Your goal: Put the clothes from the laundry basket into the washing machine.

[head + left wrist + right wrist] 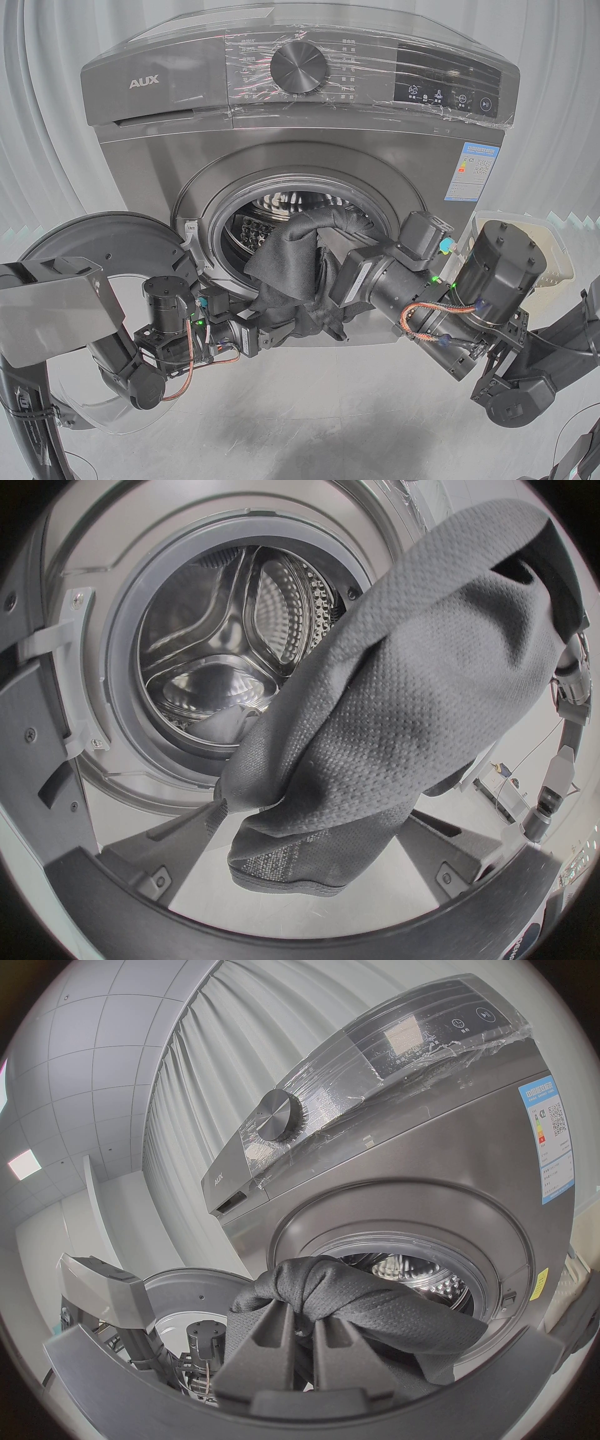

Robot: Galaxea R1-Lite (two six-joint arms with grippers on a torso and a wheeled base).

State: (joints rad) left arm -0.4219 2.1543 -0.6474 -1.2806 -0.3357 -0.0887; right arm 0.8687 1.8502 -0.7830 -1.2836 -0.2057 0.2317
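Your right pincer (303, 1310) is closed tight on a bunched fold of the black mesh garment (294, 256). It holds the garment at the mouth of the washing machine (187, 156), towards the opening's right edge. The rest drapes down past the lower rim of the drum opening (206, 649). Your left pincer (281, 331) sits below with its fingers spread wide; the hanging tail lies between them, unclamped. Expect the cloth to be light, limp and open-weave, so it will sag, swing and may snag on the door seal. Grip bunched fabric rather than a single edge, and gather the low tail before pushing in. The laundry basket (556, 250) stands right of the machine.
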